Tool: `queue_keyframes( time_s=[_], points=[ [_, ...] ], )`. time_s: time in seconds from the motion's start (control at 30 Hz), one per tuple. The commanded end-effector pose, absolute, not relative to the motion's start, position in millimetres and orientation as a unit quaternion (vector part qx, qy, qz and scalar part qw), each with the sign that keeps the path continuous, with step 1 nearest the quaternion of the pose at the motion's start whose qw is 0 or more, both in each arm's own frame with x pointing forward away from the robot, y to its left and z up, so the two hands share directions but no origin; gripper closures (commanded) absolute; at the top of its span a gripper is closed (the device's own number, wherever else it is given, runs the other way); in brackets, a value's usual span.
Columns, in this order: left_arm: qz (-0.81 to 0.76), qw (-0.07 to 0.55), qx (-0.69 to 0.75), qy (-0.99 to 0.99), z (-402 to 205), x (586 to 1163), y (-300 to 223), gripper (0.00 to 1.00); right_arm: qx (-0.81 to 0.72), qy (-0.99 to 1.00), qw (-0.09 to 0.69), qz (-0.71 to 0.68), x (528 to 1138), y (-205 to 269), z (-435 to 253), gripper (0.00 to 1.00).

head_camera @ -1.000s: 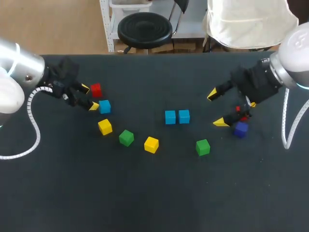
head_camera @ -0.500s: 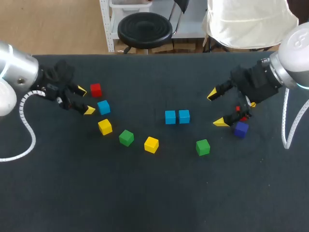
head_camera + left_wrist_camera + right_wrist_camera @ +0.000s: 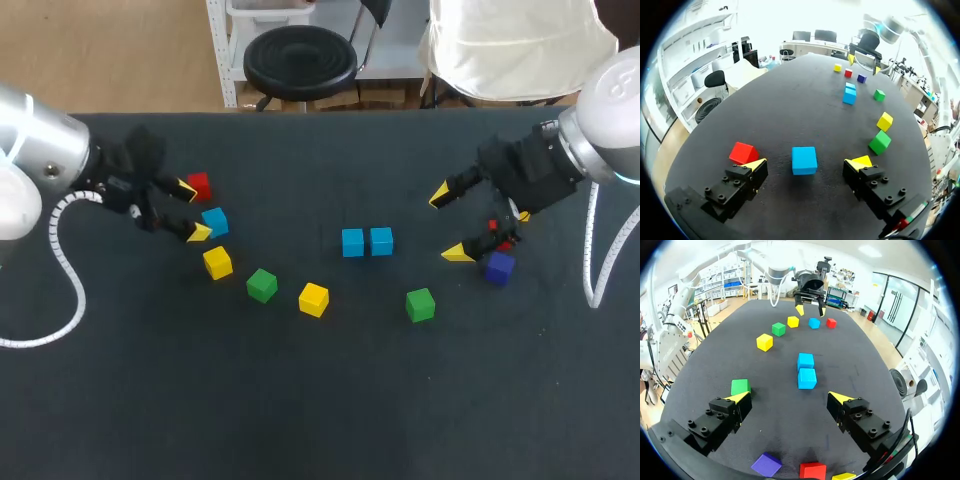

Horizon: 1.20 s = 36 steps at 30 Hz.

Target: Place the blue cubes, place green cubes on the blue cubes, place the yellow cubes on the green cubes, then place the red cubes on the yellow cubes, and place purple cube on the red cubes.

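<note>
Blue cube (image 3: pixel 804 160), between spread fingers of left end effector (image 3: pixel 807 163)

**Setting: one table**

Item: table (image 3: pixel 320 400), one. Top flat, matte black, of a single plain colour. It fills most of the head view, with its far edge running straight across. The same dark top spreads under both wrist views. Evenly lit.
</note>
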State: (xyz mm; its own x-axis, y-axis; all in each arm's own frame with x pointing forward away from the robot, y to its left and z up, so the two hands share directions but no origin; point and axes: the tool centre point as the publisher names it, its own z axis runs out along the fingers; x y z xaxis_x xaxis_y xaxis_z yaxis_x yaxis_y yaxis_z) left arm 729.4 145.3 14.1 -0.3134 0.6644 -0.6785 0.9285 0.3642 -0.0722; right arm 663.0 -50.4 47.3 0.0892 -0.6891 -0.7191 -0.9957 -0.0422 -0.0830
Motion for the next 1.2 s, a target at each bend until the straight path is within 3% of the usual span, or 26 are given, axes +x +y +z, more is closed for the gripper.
queue_keyframes(
  time_s=[0.03, 1.2],
  points=[
    [-0.234, 0.279, 0.513, 0.778, 8, 733, 144, 0.0, -0.675, 0.624, 0.3, 0.257, 663, -51, 47, 0.0],
    [-0.224, 0.264, 0.5, 0.793, -14, 754, 142, 0.01, -0.675, 0.624, 0.3, 0.257, 663, -51, 47, 0.0]
  ],
)
